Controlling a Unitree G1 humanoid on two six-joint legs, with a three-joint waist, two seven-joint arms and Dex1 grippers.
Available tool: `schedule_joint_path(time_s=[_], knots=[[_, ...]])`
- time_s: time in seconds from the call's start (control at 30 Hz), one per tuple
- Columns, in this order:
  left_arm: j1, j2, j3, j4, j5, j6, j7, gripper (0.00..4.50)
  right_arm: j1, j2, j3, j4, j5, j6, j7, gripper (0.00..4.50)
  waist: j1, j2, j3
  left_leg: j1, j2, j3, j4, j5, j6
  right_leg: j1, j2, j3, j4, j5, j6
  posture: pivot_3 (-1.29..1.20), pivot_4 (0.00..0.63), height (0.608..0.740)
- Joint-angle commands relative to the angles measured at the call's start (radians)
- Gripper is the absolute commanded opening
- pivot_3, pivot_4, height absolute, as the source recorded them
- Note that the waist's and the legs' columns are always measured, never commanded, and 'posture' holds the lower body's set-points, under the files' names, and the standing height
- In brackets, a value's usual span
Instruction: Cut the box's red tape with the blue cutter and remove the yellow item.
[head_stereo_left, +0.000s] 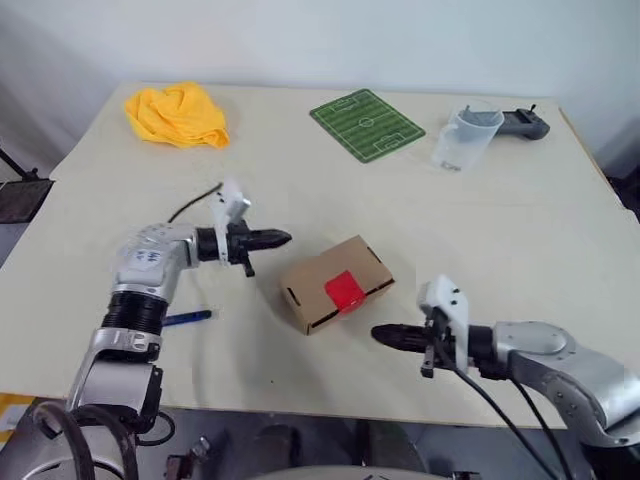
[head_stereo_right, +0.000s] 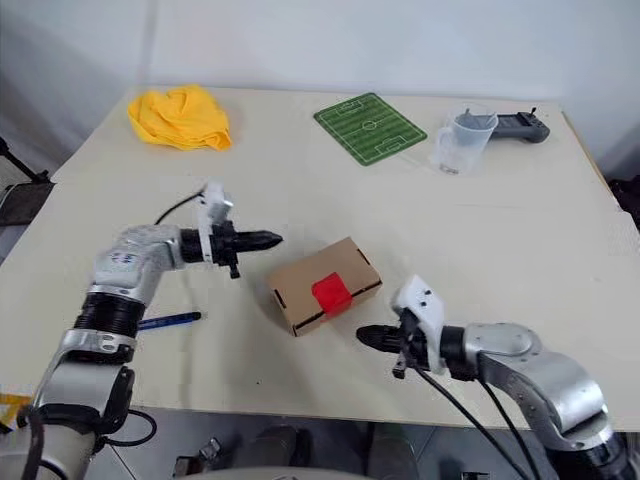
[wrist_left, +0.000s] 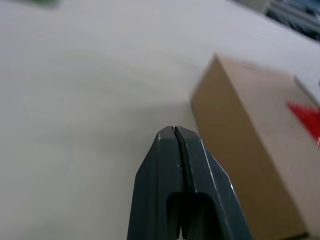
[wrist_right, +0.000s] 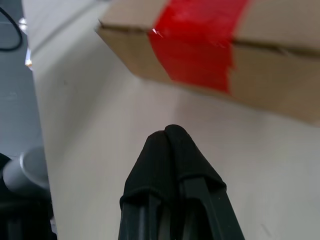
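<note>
1. head views: i see the box (head_stereo_left: 336, 284) lying shut in the middle of the desk (head_stereo_left: 520, 250), toward its near edge, the red tape (head_stereo_left: 344, 289) unbroken over the flap seam. the blue cutter (head_stereo_left: 186, 318) lies by the near-left edge, beside my left forearm, untouched. left gripper (head_stereo_left: 282, 238) is pinched closed and empty, hovering just left of the box; right gripper (head_stereo_left: 382, 334) is likewise closed and empty, near the box's front.
2. left wrist view: closed fingers (wrist_left: 180, 165) aimed past the box's side wall.
3. right wrist view: closed fingertips (wrist_right: 167, 150) pointing at the taped face, apart from it.
4. risk: both arms crowd the box without the cutter; i judge a nudge could slide the box, and a sweeping forearm could knock the cutter off the edge. the yellow item is at the desk's far left, in plain view.
</note>
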Motion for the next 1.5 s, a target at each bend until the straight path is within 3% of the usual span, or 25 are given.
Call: schedule_joint_path(time_s=[0.03,0.27,0.6,0.73,1.0,1.17,1.27,1.37,1.5], knots=[[0.000,0.033,-0.048,-0.057,0.012,0.024,-0.119,0.02,-0.073,0.074,0.009,0.046,-0.014,0.030,-0.094,0.00,0.001,0.000,0.000,0.000,0.000,0.000,0.000,0.000,0.000,0.000,0.000,0.000,0.000,0.000,0.000,0.00,0.150,0.740],[0.115,0.072,-0.047,-0.263,-0.044,0.216,-0.145,0.02,-0.158,0.081,-0.006,0.128,-0.063,0.015,-0.120,0.00,0.002,0.000,0.000,-0.003,-0.001,-0.002,0.001,0.000,0.000,-0.003,-0.002,0.000,0.000,0.000,0.000,0.00,0.150,0.740],[0.244,-0.080,-0.012,-0.483,-0.097,0.346,0.064,0.02,-0.296,0.032,0.027,0.379,-0.199,-0.178,-0.007,0.00,0.007,0.000,0.000,-0.004,-0.002,-0.002,0.005,-0.001,0.002,-0.002,-0.002,0.001,0.002,0.000,0.000,0.00,0.150,0.740],[0.264,-0.087,-0.022,-0.523,-0.105,0.359,0.081,0.02,-0.329,0.034,0.034,0.464,-0.246,-0.250,0.033,0.00,0.006,0.000,0.000,-0.004,-0.001,-0.002,0.005,-0.001,0.002,-0.002,-0.002,0.000,0.002,0.000,0.000,0.00,0.150,0.740],[0.264,-0.057,-0.010,-0.513,-0.105,0.326,0.085,0.02,-0.296,0.006,0.011,0.469,-0.272,-0.249,0.076,0.00,0.006,0.000,0.000,-0.004,-0.001,-0.002,0.006,-0.001,0.002,-0.002,-0.002,0.000,0.002,0.000,0.000,0.00,0.150,0.740],[0.238,0.007,0.138,-0.547,-0.201,0.311,0.061,0.02,-0.194,-0.055,-0.156,0.414,-0.224,-0.376,0.122,0.00,0.009,0.000,0.000,-0.006,-0.002,-0.003,0.006,-0.001,0.002,-0.002,-0.003,0.000,0.001,0.000,0.000,0.00,0.150,0.740],[0.249,0.107,0.248,-0.532,-0.202,0.234,0.043,0.64,-0.094,-0.100,-0.277,0.334,-0.134,-0.414,0.222,0.65,0.009,0.001,0.000,-0.006,-0.001,-0.003,0.006,-0.001,0.002,-0.002,-0.002,-0.001,0.000,0.001,0.001,0.00,0.150,0.740],[0.324,0.220,0.336,-0.443,-0.147,0.039,-0.010,1.52,0.009,-0.116,-0.373,0.227,-0.027,-0.424,0.303,1.64,0.002,0.001,0.000,-0.005,0.001,-0.002,0.004,-0.002,0.001,-0.002,-0.001,-0.001,-0.002,0.001,0.001,0.00,0.150,0.740],[0.435,0.340,0.420,-0.281,-0.115,-0.119,-0.084,2.70,0.107,-0.097,-0.403,0.094,0.021,-0.461,0.313,3.01,-0.012,0.003,0.000,0.002,0.002,0.001,-0.002,-0.002,0.000,0.002,-0.002,0.001,-0.004,0.000,0.001,0.00,0.150,0.740]])
